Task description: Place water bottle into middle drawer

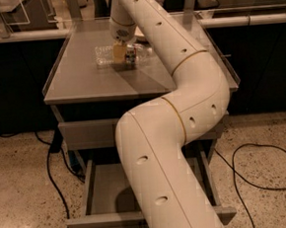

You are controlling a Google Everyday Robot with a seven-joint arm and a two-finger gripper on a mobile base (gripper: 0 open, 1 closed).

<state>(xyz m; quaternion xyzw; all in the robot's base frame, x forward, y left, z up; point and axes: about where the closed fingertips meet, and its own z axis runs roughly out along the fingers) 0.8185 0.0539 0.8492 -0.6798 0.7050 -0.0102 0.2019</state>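
Note:
The water bottle (103, 54), clear crinkled plastic, lies on its side on the grey cabinet top (86, 81). My gripper (122, 57) is down on the bottle's middle, reaching from the right with the white arm (182, 108) bent across the cabinet front. The bottle's right end (142, 50) shows just past the gripper. The middle drawer (102, 191) stands pulled open below, its grey front (102, 224) nearest the camera and its right half hidden by the arm. I see nothing inside its visible part.
A shut grey drawer front (88, 135) sits above the open one. A pale bowl rim (140, 35) peeks from behind the arm. Raised rails edge the cabinet top. Black cables lie on the speckled floor at the left (50, 163) and right (266, 173).

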